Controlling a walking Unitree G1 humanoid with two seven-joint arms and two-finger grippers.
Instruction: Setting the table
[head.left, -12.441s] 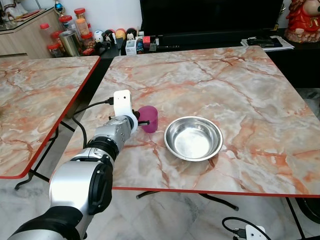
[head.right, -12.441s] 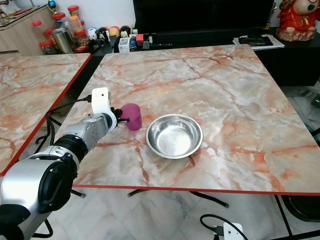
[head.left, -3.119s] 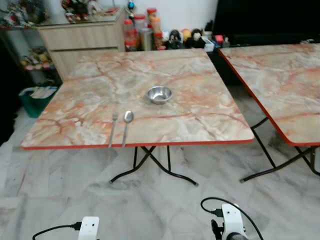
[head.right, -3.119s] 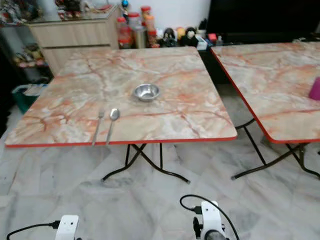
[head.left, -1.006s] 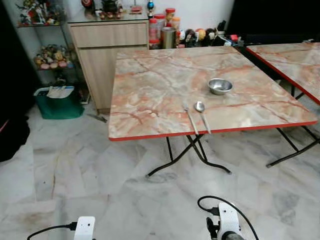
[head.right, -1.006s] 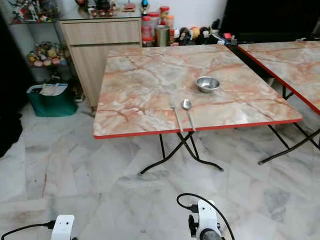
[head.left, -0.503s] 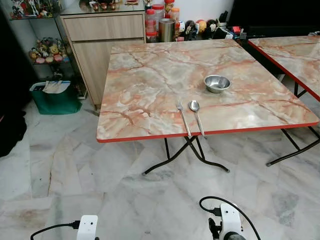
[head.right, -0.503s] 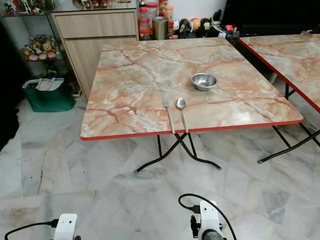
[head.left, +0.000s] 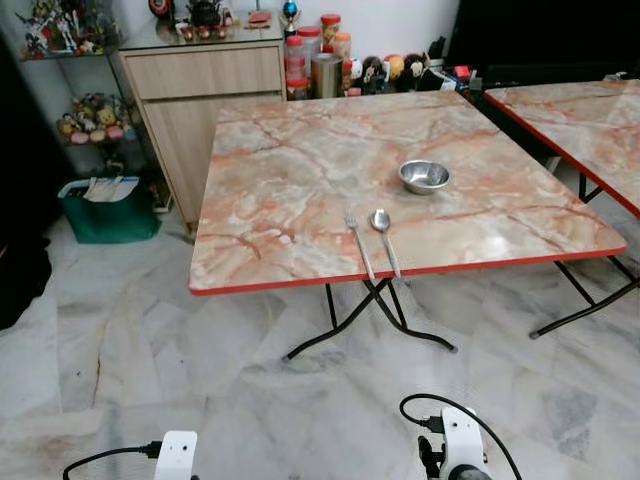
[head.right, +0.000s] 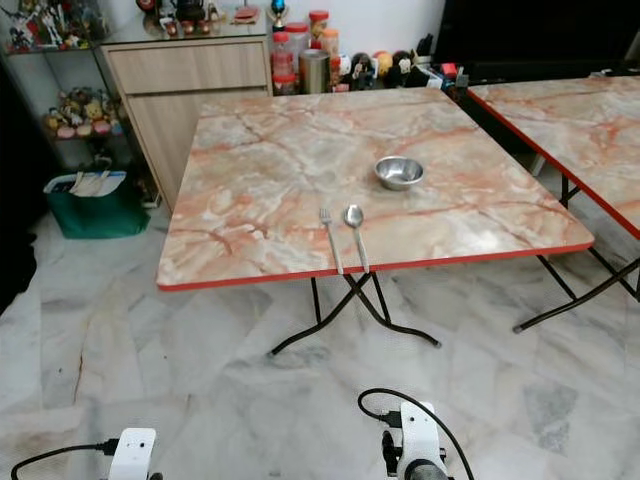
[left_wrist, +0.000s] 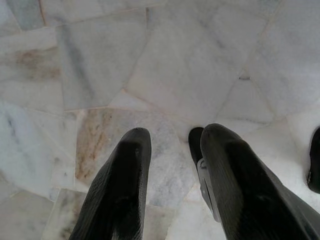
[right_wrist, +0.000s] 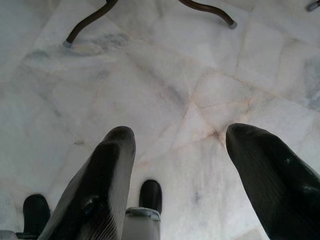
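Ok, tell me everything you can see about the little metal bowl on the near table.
The metal bowl is small, round and shiny, steel by its look. It stands upright on the marble-patterned, red-edged table and looks empty. It sits right of centre, beyond the fork and spoon, apart from both. Nothing else touches it.

Both our arms hang low at our sides, claws pointing down at the floor. Our left claw (left_wrist: 170, 150) has its two long black fingers (left_wrist: 125, 185) set a little apart, nothing between them. Our right claw (right_wrist: 177, 145) has its black fingers (right_wrist: 107, 175) spread wide, also holding nothing. From the head, the white wrist housings (head.left: 176, 455) sit at the lower edge.
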